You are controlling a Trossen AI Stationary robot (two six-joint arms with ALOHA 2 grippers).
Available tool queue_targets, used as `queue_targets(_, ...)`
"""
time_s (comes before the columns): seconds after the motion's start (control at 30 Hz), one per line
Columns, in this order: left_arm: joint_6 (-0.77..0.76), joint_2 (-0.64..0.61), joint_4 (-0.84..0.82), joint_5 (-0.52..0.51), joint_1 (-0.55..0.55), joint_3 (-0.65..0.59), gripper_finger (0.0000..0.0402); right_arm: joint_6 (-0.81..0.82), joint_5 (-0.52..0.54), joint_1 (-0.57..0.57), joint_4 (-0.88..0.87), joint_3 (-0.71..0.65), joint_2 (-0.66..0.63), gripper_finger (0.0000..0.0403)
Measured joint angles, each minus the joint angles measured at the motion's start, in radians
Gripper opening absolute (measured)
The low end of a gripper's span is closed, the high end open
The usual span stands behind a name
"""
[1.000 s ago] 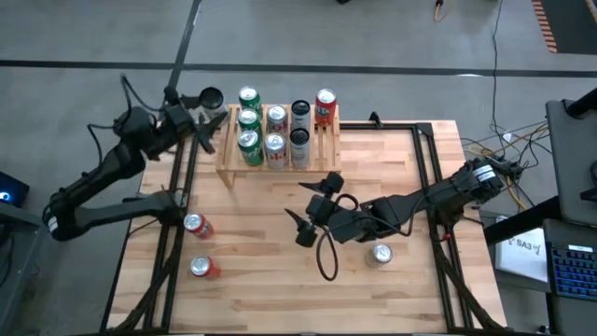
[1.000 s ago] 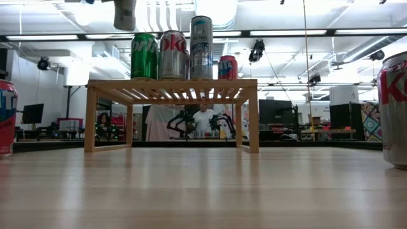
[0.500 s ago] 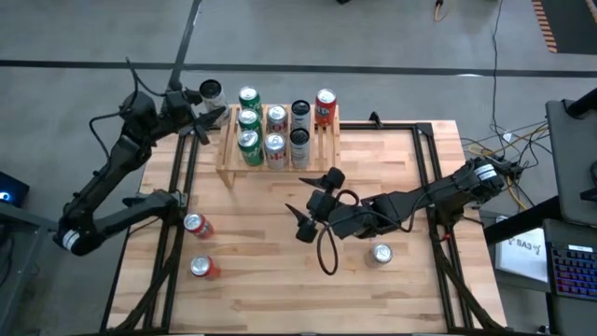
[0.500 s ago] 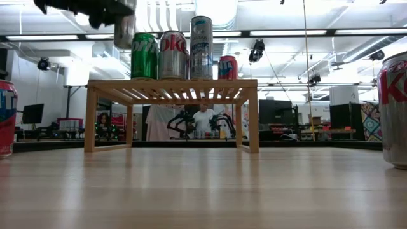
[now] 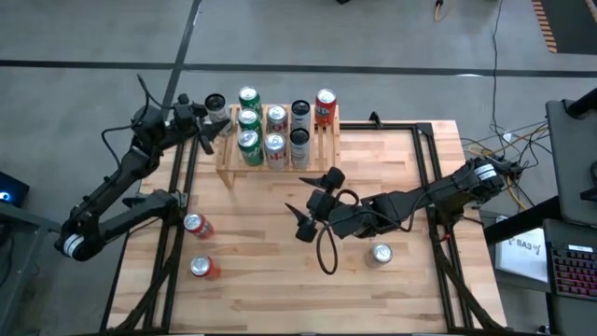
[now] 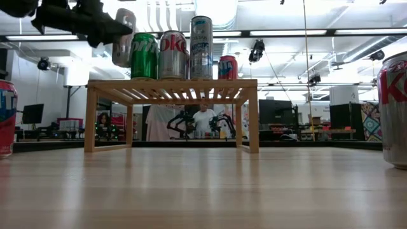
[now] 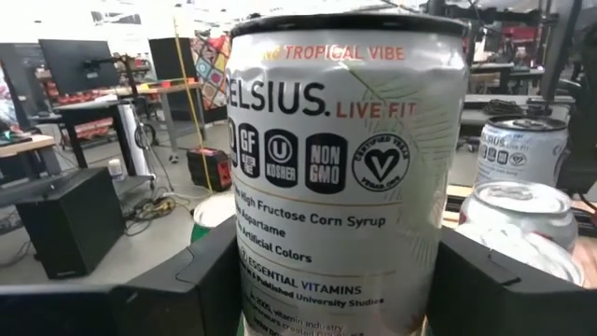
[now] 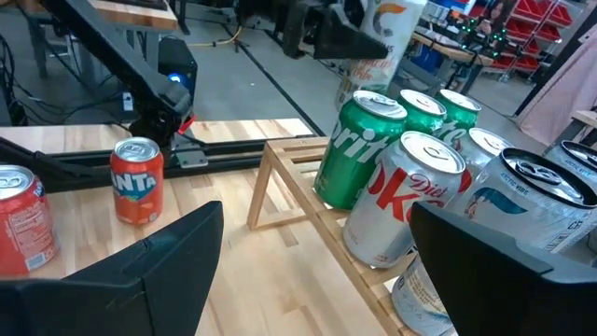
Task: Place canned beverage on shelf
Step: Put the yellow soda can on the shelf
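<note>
Left gripper (image 5: 207, 119) pinching white can (image 5: 215, 104), held in air just off shelf (image 5: 227, 154) at its 9 o'clock end, above shelf-top level. Right gripper (image 5: 312, 215) fingers spread, holding nothing, over table (image 5: 280, 280) centre, 6 o'clock of shelf.

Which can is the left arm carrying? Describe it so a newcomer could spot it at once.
Find the shelf, the low light-wood rack at the table's far edge, crowded with cans. Just off its left end, the left gripper holds a white Celsius can in the air. It alone is off the slats and gripped between dark fingers.
</note>
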Motion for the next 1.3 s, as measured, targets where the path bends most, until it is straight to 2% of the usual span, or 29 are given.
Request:
queue_targets(0.2,-0.059,-0.048,0.089,-0.003,0.009,-0.085,0.0231,0.0,0.0,0.0,0.0,0.0,0.0,0.0331)
queue_targets(0.67,-0.105,-0.061,0.199,-0.003,0.008,-0.22,0.0231,0.007,0.003,-0.003,0.001,0.0,0.0,0.0331)
queue_targets(1.3,-0.102,-0.048,0.194,-0.003,0.008,-0.244,0.0235,0.004,0.003,-0.009,0.0,0.0,0.0,0.0331)
